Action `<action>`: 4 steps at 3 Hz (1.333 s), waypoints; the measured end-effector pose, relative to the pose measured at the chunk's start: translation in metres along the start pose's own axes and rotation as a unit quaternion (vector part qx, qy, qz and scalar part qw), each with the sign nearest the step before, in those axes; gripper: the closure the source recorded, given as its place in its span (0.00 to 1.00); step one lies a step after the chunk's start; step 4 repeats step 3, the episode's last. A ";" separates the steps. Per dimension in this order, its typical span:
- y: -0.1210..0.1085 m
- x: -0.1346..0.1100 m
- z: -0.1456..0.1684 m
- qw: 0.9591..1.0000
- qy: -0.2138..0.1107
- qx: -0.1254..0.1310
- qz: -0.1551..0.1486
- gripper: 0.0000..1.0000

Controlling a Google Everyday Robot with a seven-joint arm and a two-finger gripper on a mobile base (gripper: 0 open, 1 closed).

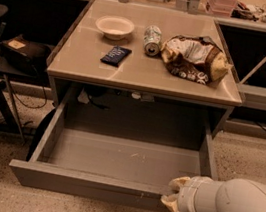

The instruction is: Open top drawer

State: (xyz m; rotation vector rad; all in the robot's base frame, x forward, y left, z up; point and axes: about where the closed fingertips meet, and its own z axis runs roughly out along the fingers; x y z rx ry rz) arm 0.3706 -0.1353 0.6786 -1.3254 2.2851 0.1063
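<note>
The top drawer (84,183) is a wide, shallow grey drawer under the tan table (143,77). It stands pulled far out towards me, and its inside is bare with small white marks on the floor. My gripper (172,196) is at the right end of the drawer's front panel, touching its upper edge. The thick white arm runs in from the lower right. No other drawers show.
On the table top are a white bowl (115,26), a can on its side (152,40), a crumpled chip bag (196,57) and a dark packet (116,55). A black bag on a stand (23,51) is at the left. A white pole (262,59) leans at the right.
</note>
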 end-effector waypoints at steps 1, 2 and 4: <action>0.000 0.000 0.000 1.000 0.000 0.000 0.000 0.12; 0.000 0.000 0.000 1.000 0.000 0.000 0.000 0.00; 0.000 0.000 0.000 1.000 0.000 0.000 0.000 0.00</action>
